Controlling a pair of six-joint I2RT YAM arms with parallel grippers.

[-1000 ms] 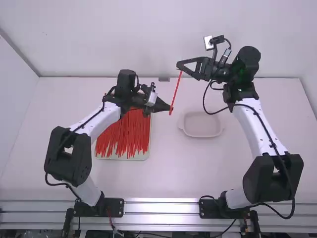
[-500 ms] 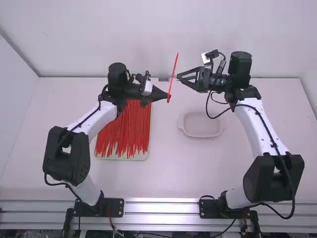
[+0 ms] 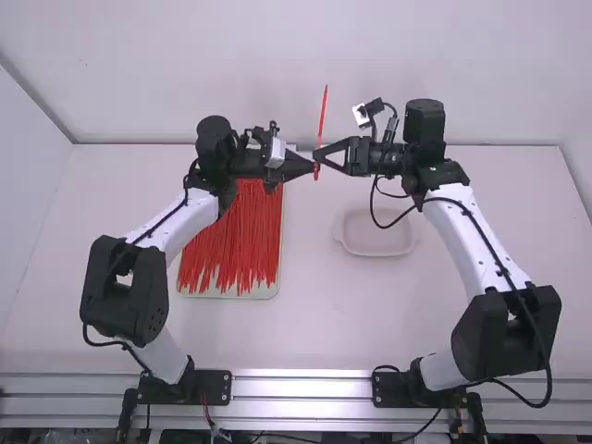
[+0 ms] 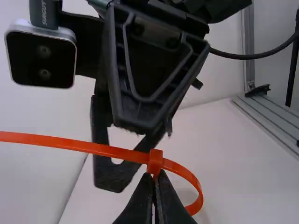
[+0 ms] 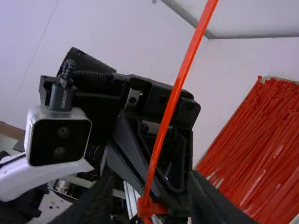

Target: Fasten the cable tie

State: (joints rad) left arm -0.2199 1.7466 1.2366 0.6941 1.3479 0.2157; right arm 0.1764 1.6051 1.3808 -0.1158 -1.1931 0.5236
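My left gripper [image 4: 151, 181] pinches the cable tie [image 4: 93, 147] head; right gripper [image 3: 322, 166] open astride strap. Close squarely, pull straight.

Smooth, slightly glossy red plastic — the cable tie [image 4: 70, 145]; matt white — the table [image 3: 370, 305].

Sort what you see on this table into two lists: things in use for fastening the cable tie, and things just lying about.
In use:
- red cable tie
- left gripper, pinching the tie's head
- right gripper, open around the tie

Lying about:
- pile of spare ties on a tray
- white dish, untouched
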